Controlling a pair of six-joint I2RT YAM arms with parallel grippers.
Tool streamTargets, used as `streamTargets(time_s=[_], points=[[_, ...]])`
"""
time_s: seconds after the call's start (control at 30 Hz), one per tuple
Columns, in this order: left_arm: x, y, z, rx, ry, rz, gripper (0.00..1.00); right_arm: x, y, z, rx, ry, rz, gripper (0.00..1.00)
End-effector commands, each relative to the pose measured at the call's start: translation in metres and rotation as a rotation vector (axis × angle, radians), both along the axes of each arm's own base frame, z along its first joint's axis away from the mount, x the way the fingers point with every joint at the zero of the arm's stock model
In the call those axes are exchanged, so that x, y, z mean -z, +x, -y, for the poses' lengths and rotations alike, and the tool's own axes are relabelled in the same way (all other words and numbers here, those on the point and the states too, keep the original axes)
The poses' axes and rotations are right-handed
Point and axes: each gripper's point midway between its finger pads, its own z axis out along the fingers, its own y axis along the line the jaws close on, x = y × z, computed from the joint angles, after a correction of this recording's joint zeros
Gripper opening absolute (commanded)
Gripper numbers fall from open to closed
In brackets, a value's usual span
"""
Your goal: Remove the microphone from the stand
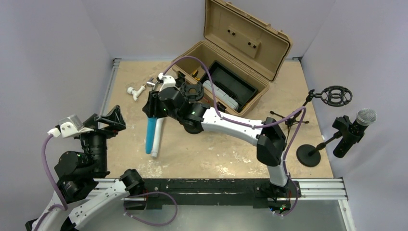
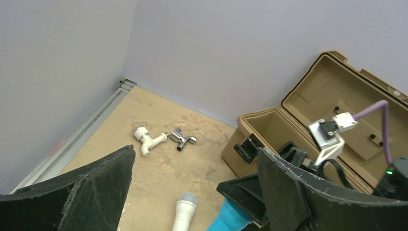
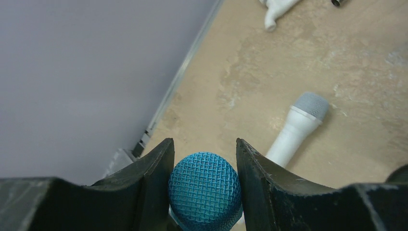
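Observation:
A black microphone with a silver grille point(image 1: 360, 123) sits in the clip of a small stand with a round black base point(image 1: 308, 155) at the table's far right edge, with no gripper near it. My right gripper point(image 1: 155, 108) is stretched across to the left half of the table. There it is shut on a blue microphone point(image 1: 150, 135), whose mesh head point(image 3: 204, 187) shows between the fingers. A white microphone point(image 1: 158, 140) lies on the table beside the blue one. My left gripper point(image 1: 105, 121) hovers open and empty at the near left, its fingers point(image 2: 91, 187) wide apart.
An open tan toolbox point(image 1: 250, 33) stands at the back centre. A white plastic tap point(image 1: 136, 91) and a chrome fitting point(image 2: 183, 138) lie at the back left. A second stand with an empty round shock mount point(image 1: 335, 95) is at the right. Walls enclose three sides.

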Motion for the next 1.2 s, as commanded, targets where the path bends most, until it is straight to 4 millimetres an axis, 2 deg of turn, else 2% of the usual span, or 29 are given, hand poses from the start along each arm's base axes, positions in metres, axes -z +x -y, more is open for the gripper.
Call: streamTargets(time_s=[0.0, 0.13, 0.33, 0.63, 0.8, 1.17], points=[[-0.007, -0.003, 0.003, 0.037, -0.015, 0.016, 0.93, 0.006, 0.006, 0.008, 0.034, -0.072, 0.003, 0.00], [-0.006, -0.002, 0.007, 0.059, -0.016, 0.018, 0.93, 0.021, 0.004, 0.010, 0.027, -0.098, -0.017, 0.00], [-0.006, -0.001, 0.011, 0.074, -0.007, 0.013, 0.92, 0.025, 0.013, 0.022, 0.067, -0.132, -0.004, 0.00], [-0.006, -0.001, 0.013, 0.086, -0.009, 0.012, 0.90, 0.057, 0.047, 0.043, 0.213, -0.192, 0.024, 0.00], [-0.005, 0.000, 0.016, 0.092, -0.007, 0.007, 0.88, 0.076, 0.064, 0.045, 0.266, -0.244, 0.042, 0.00], [-0.005, 0.000, 0.018, 0.107, -0.009, 0.007, 0.86, 0.104, 0.076, 0.048, 0.341, -0.271, 0.048, 0.01]])
